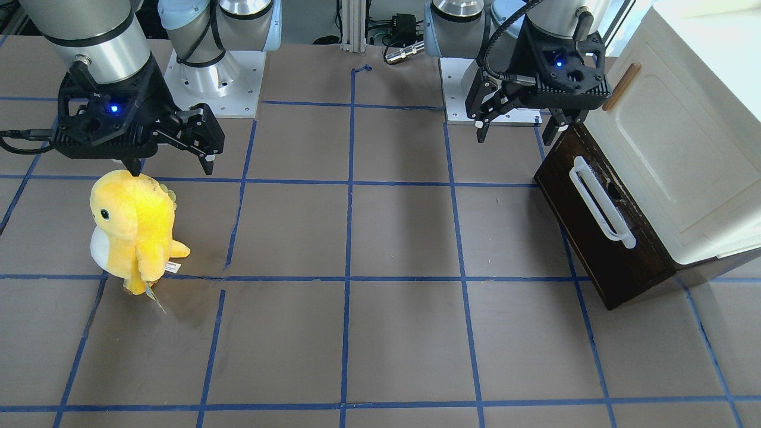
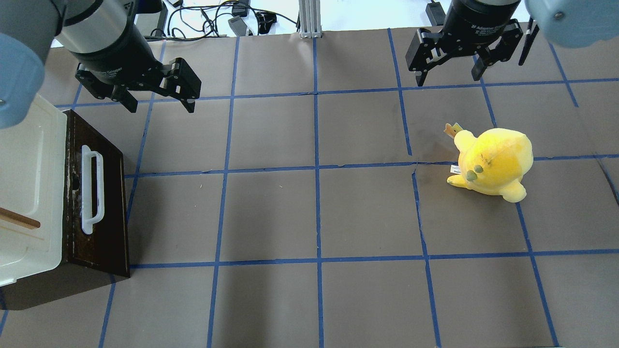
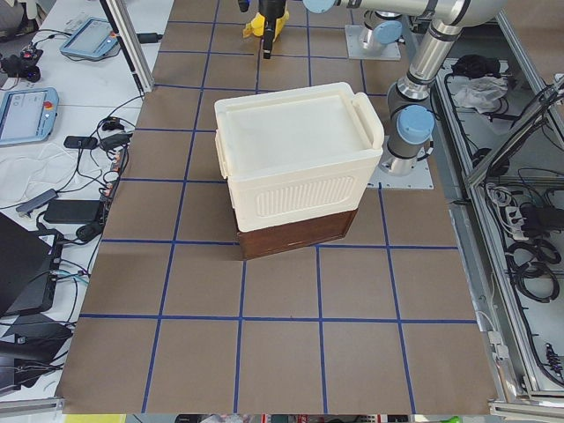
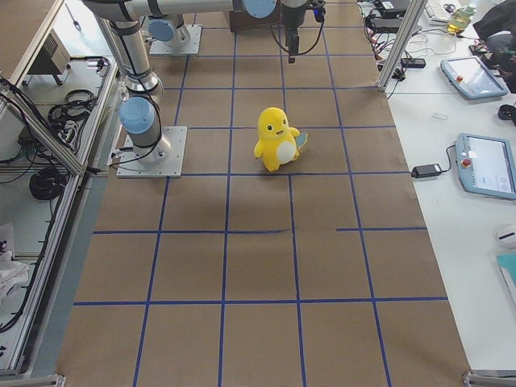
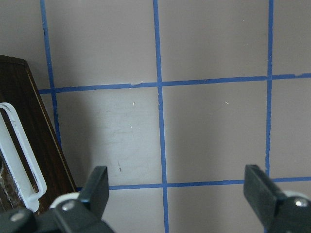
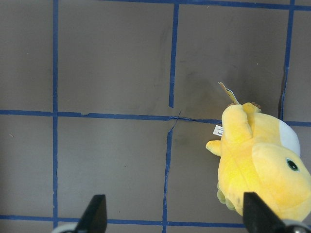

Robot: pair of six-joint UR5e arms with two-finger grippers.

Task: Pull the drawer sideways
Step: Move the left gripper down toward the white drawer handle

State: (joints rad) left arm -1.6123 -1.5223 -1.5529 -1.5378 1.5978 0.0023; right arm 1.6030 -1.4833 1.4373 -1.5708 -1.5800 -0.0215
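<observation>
Our left hand (image 2: 161,107), spread wide, hangs near the drawer (image 2: 110,212). If we hook its white handle (image 2: 92,189) off-centre, the whole cabinet (image 2: 29,145) may slide across the bench (image 2: 338,212).

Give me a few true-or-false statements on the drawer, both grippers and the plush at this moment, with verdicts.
1. The left gripper is shut on the white handle. False: its jaws are open, and it hangs off one end of the drawer front, touching nothing.
2. The drawer looks closed under the cream-white cabinet; none of its inside shows. True.
3. The right gripper holds the yellow plush. False: its jaws are open and empty, and the plush stands free on the table.
4. The plush stands upright, well apart from the drawer. True.
</observation>
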